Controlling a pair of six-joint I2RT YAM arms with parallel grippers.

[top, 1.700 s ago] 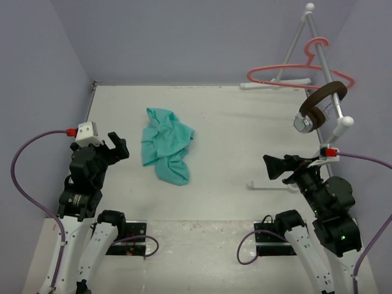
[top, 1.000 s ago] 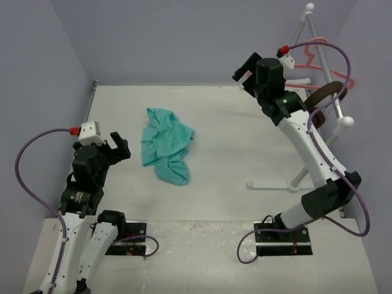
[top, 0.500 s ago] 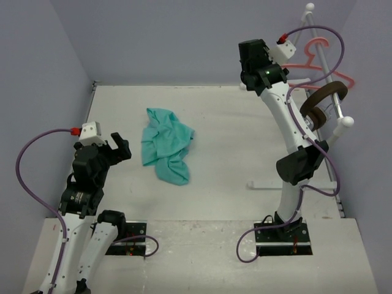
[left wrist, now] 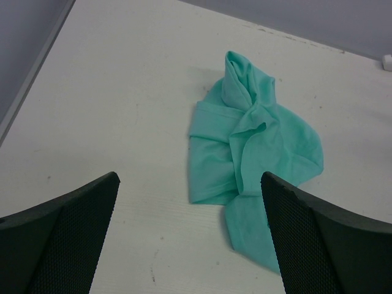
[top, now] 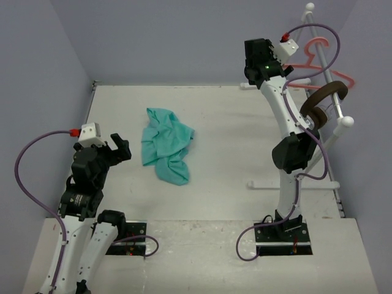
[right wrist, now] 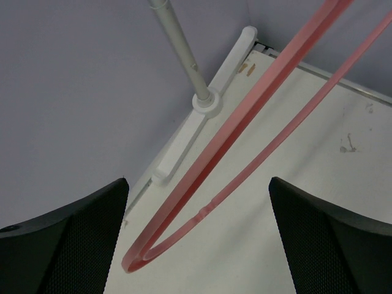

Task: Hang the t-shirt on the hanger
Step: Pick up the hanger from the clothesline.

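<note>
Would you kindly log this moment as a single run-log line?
t-shirt: crumpled on table | hanger: hanging on rack | left gripper: open, facing t-shirt | right gripper: open at hanger

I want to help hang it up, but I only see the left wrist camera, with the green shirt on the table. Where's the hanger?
Observer: The pink hanger hangs on a white rack at the table's far right corner.
Operator: Is the other arm near it?
Observer: Yes. The right gripper is up high, facing the hanger's end. Its jaws are open and it holds nothing.
Operator: Is anything else on that rack?
Observer: Brown headphones hang on it too, nearer to the arms than the hanger.
</note>
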